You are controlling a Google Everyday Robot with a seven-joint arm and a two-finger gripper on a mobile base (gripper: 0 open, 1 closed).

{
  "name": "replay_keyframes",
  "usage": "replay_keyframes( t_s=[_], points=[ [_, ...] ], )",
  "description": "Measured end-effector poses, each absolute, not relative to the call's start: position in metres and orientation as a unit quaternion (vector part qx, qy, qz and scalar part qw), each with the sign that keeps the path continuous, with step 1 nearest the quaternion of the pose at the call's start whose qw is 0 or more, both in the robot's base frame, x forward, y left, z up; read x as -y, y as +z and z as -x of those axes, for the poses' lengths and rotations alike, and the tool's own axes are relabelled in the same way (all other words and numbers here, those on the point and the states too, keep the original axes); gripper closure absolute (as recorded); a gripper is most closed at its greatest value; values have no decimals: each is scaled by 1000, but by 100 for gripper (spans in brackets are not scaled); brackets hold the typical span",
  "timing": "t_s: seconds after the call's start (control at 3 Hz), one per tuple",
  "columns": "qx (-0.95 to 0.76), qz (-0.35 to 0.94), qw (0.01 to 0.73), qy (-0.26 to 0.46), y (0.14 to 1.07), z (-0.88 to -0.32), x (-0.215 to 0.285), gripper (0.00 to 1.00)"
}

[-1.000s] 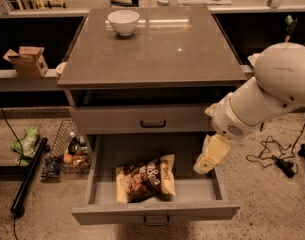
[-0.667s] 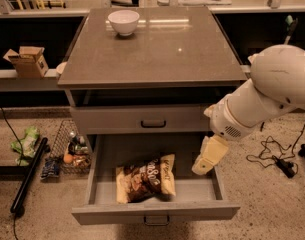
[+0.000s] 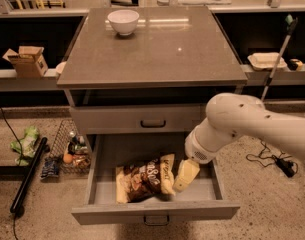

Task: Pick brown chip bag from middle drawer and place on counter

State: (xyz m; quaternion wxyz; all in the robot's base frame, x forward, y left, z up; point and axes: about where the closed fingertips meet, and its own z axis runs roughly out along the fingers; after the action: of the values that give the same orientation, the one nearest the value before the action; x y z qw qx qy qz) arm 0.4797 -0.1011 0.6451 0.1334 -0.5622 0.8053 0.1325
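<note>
Counter (image 3: 192,59) sits above and behind the pincer (image 3: 186,175), with a white bowl (image 3: 123,21) near its far edge, left of centre. Middle drawer (image 3: 107,156) is pulled out; the pincer hangs low inside it, right of centre. Brown chip bag (image 3: 142,180) lies flat on the drawer floor directly to the pincer's left in camera view. Its long axis runs across the drawer and its near tan end is just beside the pincer; contact is unclear. Can't tell if the pincer is open or closed. Likely next: a short shift left over the bag's end, then grasp.
</note>
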Motion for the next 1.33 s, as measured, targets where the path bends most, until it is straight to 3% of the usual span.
replay_keyframes(
  t_s=[0.33,1.33],
  points=[
    [-806,555,117,169,575,-483,86,0],
    [-776,592,148,159,531,-518,64,0]
  ],
)
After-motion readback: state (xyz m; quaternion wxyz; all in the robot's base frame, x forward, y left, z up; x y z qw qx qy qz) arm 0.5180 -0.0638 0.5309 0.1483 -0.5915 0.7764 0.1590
